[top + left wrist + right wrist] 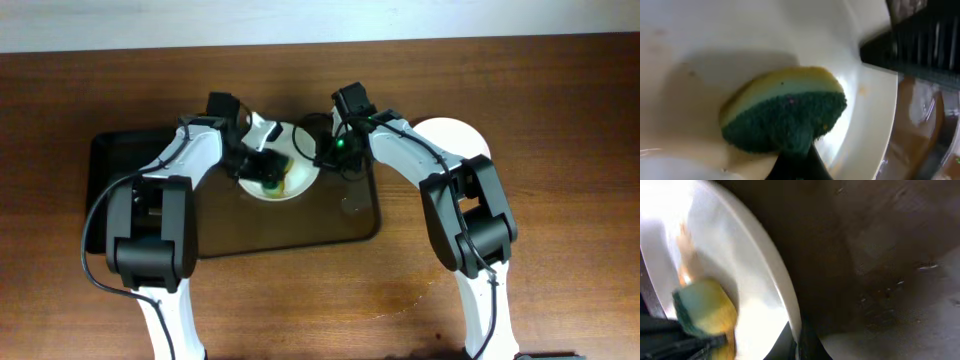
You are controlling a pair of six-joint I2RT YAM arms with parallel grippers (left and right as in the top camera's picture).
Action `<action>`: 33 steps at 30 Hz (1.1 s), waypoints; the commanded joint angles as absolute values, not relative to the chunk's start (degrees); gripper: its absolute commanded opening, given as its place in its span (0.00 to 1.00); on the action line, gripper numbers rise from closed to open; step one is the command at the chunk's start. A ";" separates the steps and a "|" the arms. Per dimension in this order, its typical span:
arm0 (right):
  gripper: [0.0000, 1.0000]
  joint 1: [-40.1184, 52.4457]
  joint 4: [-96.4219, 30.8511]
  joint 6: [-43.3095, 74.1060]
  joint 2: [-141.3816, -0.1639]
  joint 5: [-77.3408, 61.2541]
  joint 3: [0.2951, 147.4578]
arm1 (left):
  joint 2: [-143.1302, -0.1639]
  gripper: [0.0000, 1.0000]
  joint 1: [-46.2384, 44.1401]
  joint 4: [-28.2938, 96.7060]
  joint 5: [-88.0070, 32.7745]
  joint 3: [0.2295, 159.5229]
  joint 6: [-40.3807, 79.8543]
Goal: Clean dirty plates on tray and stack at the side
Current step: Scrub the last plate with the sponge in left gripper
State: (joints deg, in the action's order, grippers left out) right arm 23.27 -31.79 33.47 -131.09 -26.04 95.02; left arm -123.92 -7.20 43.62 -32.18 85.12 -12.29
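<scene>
Though blurred at the bottom centre of the left wrist view, plainly clamped: left gripper point(796, 162), dark fingers pinched on the lower edge of an oval yellow foam sponge with a dark green scouring face point(785, 112). Just behind, with the sponge against its face, a round white shallow plate with thin orange-brown smears point(740, 35), filling the left and middle of that frame. Past its rim at lower right, a strip of large rectangular dark brown glossy tray point(917, 125).

Seen from the right wrist: right gripper point(792, 345) at bottom centre, closed on the plate's rim, a dark finger showing on each side. Sponge low on the left against the plate's face, an orange smear above it. Tray surface dark across the right half.

From overhead, both grippers meeting at the plate in the upper middle of the frame, over the tray's far edge; whether flat or tipped, cannot tell. Farther right, off the tray on the brown wooden table point(560, 80), a second round white plate point(450, 135), partly hidden by the right arm.
</scene>
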 commanded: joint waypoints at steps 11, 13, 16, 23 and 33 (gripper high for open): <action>0.04 22.85 -32.56 34.35 -131.63 -23.51 93.51 | -125.78 0.01 -7.86 40.73 4.21 84.31 6.24; 0.04 22.85 -32.53 34.35 -131.63 -23.53 93.51 | -125.78 0.01 -7.86 45.54 -6.22 84.31 0.40; 0.04 22.85 -32.60 34.28 -131.63 -23.53 93.51 | -125.78 0.01 -7.84 51.13 -32.95 84.31 -12.91; 0.04 22.85 -33.80 33.87 -131.63 -23.57 93.51 | -125.78 0.01 -7.33 37.47 -43.90 84.55 -8.93; 0.04 22.90 -36.51 28.82 -130.43 -23.57 93.60 | -125.78 0.01 1.08 54.37 -18.20 114.26 3.44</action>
State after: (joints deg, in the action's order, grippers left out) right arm 23.33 -34.46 33.06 -130.87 -26.81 95.02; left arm -125.97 -0.58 49.54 -21.54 104.66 2.13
